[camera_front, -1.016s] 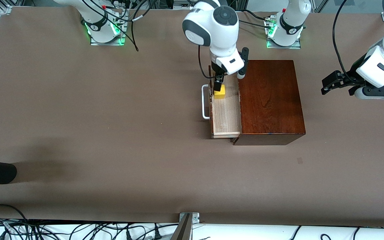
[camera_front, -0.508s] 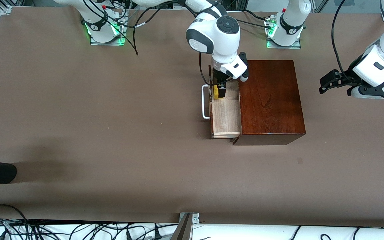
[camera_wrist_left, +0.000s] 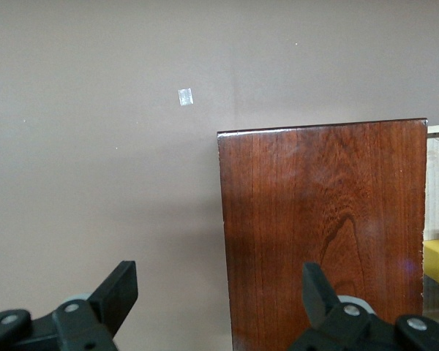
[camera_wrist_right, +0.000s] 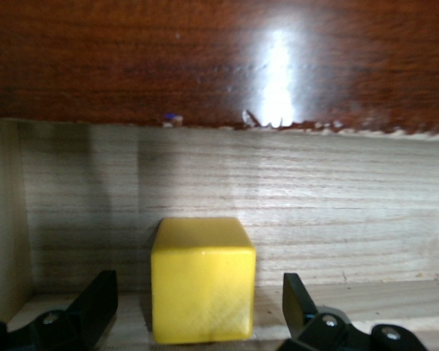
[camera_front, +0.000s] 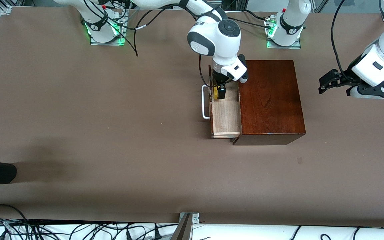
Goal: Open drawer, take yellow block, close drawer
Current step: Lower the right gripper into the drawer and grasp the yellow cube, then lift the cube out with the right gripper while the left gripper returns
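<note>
Right hand (camera_front: pixel 219 92) is down inside the pulled-out pale-wood drawer with white bar handle (camera_front: pixel 226 116), fingers spread either side of the small bright yellow cube (camera_wrist_right: pixel 203 278), not yet pinching; my read: lined up to close and lift. Cube sits on the drawer floor, at the end nearer the robot bases. Left hand (camera_front: pixel 338 82) waits spread, above the brown worktop (camera_front: pixel 112 126) past the glossy mahogany box (camera_front: pixel 270 100). Count: one cube, one drawer, one box.

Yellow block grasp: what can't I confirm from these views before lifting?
- Front view: the right end effector covers most of the yellow block; contact unseen.
- Right wrist view: fingertips flank the block with gaps; its base is just inside the frame edge.
- Left wrist view: only the block's corner shows.
</note>
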Motion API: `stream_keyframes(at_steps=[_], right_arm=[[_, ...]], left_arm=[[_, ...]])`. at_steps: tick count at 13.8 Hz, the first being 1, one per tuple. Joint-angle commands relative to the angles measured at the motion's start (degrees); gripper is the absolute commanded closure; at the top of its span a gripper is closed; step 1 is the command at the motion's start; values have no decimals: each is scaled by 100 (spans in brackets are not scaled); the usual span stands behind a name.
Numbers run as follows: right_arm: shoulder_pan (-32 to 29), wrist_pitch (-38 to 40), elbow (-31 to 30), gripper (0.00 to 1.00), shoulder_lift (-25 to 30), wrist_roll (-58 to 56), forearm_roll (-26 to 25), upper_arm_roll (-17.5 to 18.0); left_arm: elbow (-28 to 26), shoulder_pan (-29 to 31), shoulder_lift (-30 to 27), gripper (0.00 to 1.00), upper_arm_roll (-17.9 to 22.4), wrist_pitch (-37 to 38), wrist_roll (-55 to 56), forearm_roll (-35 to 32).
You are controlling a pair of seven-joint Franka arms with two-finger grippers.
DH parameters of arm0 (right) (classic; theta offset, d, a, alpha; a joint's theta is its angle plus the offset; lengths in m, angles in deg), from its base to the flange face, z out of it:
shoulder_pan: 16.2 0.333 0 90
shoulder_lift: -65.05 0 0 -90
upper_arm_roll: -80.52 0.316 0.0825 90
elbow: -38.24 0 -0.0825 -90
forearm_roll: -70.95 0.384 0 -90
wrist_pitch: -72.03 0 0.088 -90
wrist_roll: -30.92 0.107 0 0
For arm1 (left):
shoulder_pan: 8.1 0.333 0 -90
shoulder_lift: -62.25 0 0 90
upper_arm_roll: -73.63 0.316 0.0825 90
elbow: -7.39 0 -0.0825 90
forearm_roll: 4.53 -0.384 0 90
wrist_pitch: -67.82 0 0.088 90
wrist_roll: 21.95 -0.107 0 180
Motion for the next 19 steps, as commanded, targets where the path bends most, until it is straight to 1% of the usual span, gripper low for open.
stream_keyframes(at_steps=[1,2,3,4,5,6,8,12,13,16,17,18,19], right_arm=[[59,-2,214,0,-146,-56,-103,-55],[68,-72,214,0,-172,-56,-120,-55],[68,-99,214,15,-198,-56,-120,-55],[68,-134,214,38,-207,-38,-129,-55],[77,-134,214,67,-207,-21,-138,-55],[77,-151,214,82,-207,-21,-138,-55],[68,-152,214,100,-190,-56,-138,-63],[77,-55,232,100,-129,58,-129,-72],[68,41,293,100,-41,180,-121,-63],[42,576,889,100,82,278,-24,-11],[7,682,969,100,187,287,98,-11],[7,788,970,100,388,417,247,-89],[-20,954,970,100,616,749,266,-151]], left_arm=[[-37,-13,-100,0,17,-13,-103,50],[-29,-13,-100,0,17,-13,-103,41],[-37,-13,-100,0,17,-13,-103,50],[-29,-13,-91,0,17,-13,-103,41],[-29,-22,-100,0,17,-13,-59,50],[-29,-39,-100,0,9,-13,-41,41],[-29,-48,-100,0,9,-13,-32,50],[-29,-57,-100,0,9,-13,-32,50],[-29,-57,-100,0,9,-13,-32,50],[-29,-57,-100,0,9,-13,-32,50],[-29,-57,-100,0,9,-13,-32,50],[-29,-57,-100,0,9,-13,-32,50],[-29,-57,-100,0,9,-13,-32,50]])
